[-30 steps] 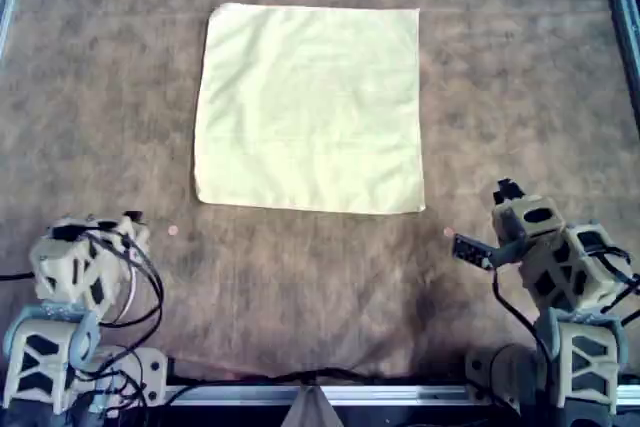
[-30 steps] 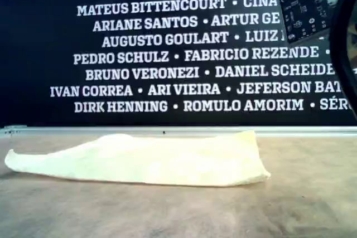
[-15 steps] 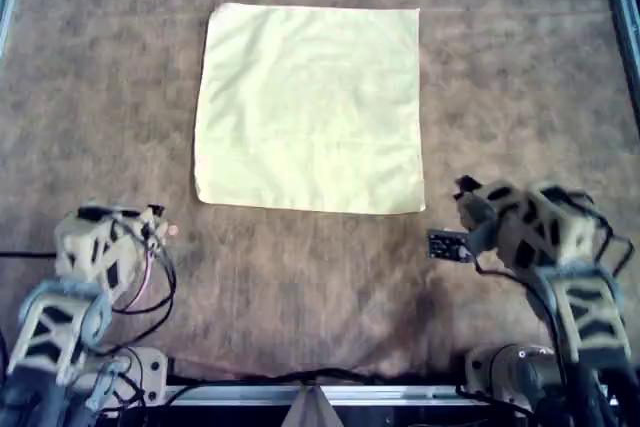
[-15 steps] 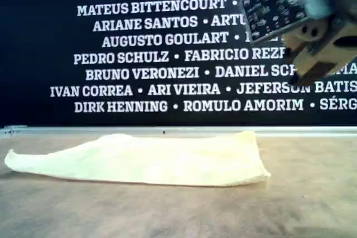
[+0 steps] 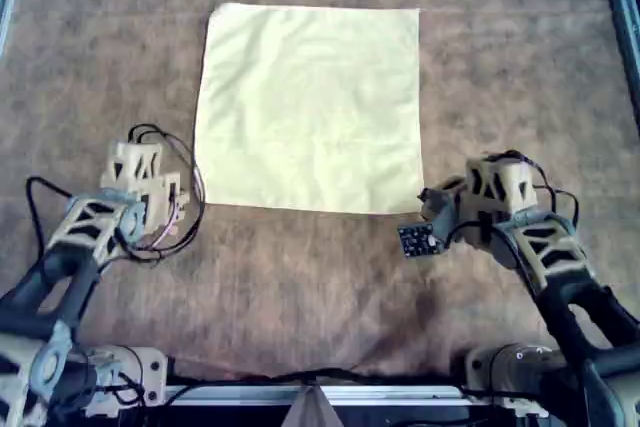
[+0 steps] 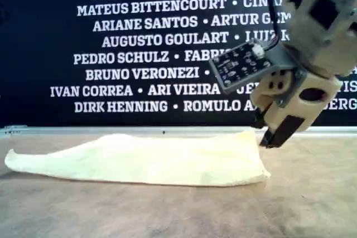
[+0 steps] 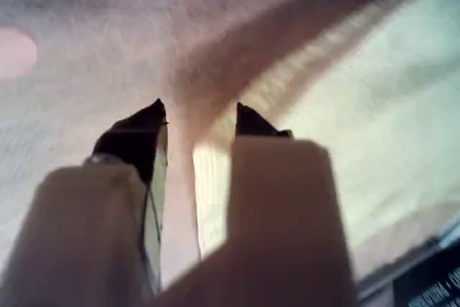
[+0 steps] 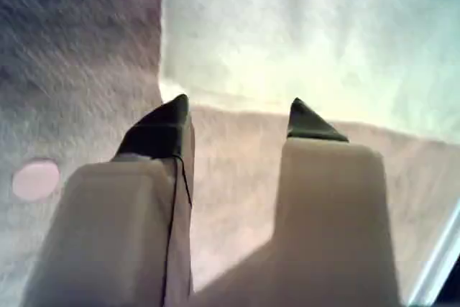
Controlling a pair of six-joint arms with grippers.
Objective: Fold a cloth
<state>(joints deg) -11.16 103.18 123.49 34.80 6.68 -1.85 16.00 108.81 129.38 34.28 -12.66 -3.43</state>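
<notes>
cloth: the pale yellow cloth is lying flat and unfolded on the brown mat, filling the upper middle of the overhead view; in the exterior view it is showing as a low, slightly rumpled sheet.
left gripper: the left gripper is hanging with its jaws parted beside the cloth's corner at 7 o'clock in the overhead view, gripping nothing.
right gripper: the right gripper is hovering just short of the corner at 5 o'clock in the overhead view, its fingers spread and empty.
risk, missed pinch: the corners are lying thin against the mat, so a fingertip could be sliding over the edge and closing on air, or snagging the felt-like mat instead.
risk, uneven lift: one arm catching its corner ahead of the other would likely be dragging the sheet askew and spoiling the fold line.
hidden, overhead: each arm's body is covering its own fingertips, so height above the mat is staying unclear.
hidden, exterior: the left arm is falling outside the exterior view, and the right arm is being cut off by the exterior view's right edge.
hard to read: both wrist views are blurred.
</notes>
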